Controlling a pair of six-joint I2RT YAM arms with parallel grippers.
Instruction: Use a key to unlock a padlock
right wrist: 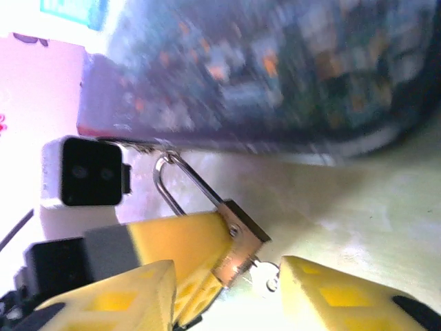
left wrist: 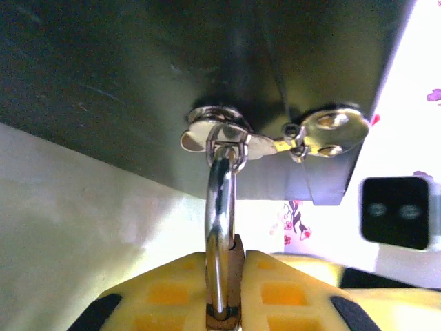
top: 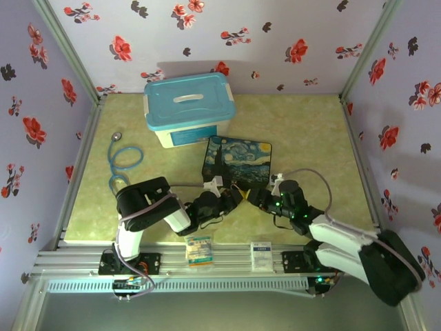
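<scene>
The brass padlock (right wrist: pixel 242 238) hangs by its silver shackle (left wrist: pixel 219 221) from the metal hasp (left wrist: pixel 222 134) on the front of the dark Starry Night box (top: pixel 238 160). My left gripper (left wrist: pixel 234 261) is shut on the padlock body, yellow pads pressed to both sides. The small silver key (right wrist: pixel 266 275) sticks out of the bottom of the padlock. My right gripper (right wrist: pixel 227 270) is open; its fingertips (right wrist: pixel 296 276) stand either side of the key without touching it. In the top view both grippers, left (top: pixel 231 198) and right (top: pixel 256 198), meet at the box's near edge.
A white tub with a blue lid (top: pixel 189 107) stands behind the box. A coiled blue stethoscope (top: pixel 126 157) lies at the left. Two small packets (top: pixel 198 248) (top: pixel 262 252) sit on the front rail. The enclosure's floral walls close in on three sides.
</scene>
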